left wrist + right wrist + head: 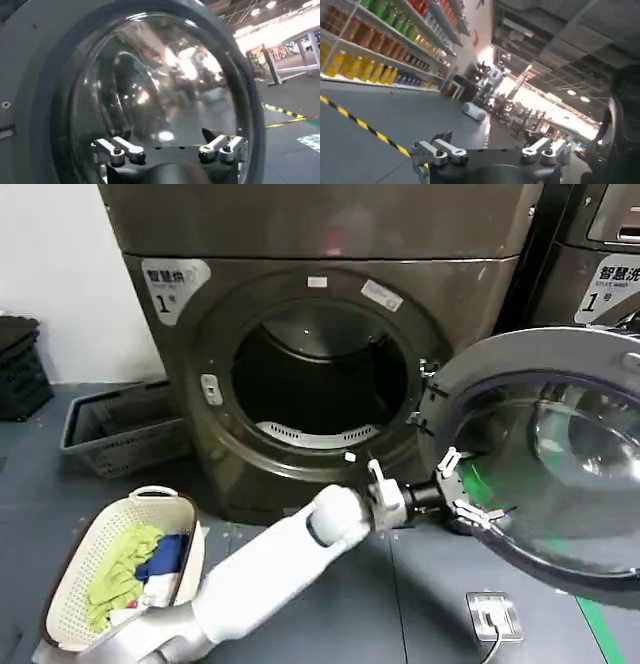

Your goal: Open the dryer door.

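The dryer door (560, 454) is standing wide open, swung out on its hinges to the right side of the dryer (330, 334), so that its grey inner rim and domed glass are facing back toward the robot. The round opening of the drum (320, 379) is showing dark and uncovered in the front of the machine. The left arm (270, 559) is reaching across from the lower left, and the left gripper (462, 486) is sitting right at the inner face of the door, near the lower left part of the glass dome. Its fingers (122, 150) are spread apart and are grasping nothing; in the left wrist view they are pointing at the glass (165, 85) with a clear gap between them, and whether the tips are touching the glass cannot be told. The right gripper (490, 152) is facing away into the room, toward shelves of bottles (380, 45) and a yellow-and-black floor stripe (365, 127); its fingers are also spread wide with nothing between them. On the floor at the lower left, a cream laundry basket (70, 559) is holding green and blue clothes (130, 564), and a dark grey basket (120, 429) is lying beside the left side of the dryer. A second machine (600, 254) is standing just to the right.
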Robot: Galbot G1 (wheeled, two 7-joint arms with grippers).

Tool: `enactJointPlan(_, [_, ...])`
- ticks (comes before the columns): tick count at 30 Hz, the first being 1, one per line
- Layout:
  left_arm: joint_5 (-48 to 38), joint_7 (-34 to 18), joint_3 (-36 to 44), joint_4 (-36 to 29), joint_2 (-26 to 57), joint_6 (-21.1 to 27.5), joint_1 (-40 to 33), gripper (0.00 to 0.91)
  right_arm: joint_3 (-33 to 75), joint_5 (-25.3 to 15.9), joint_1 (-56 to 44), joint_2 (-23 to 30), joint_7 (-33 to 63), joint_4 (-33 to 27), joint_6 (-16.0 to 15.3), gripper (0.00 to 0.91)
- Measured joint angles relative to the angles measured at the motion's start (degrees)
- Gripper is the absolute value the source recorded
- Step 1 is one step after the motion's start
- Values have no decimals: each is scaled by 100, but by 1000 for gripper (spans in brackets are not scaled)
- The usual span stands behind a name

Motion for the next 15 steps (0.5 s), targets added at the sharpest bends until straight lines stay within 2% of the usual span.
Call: enactJointPlan(15, [-48,-6,82,580,-382,-38,-387,907,511,-5,4,0,97,-695,-4,907])
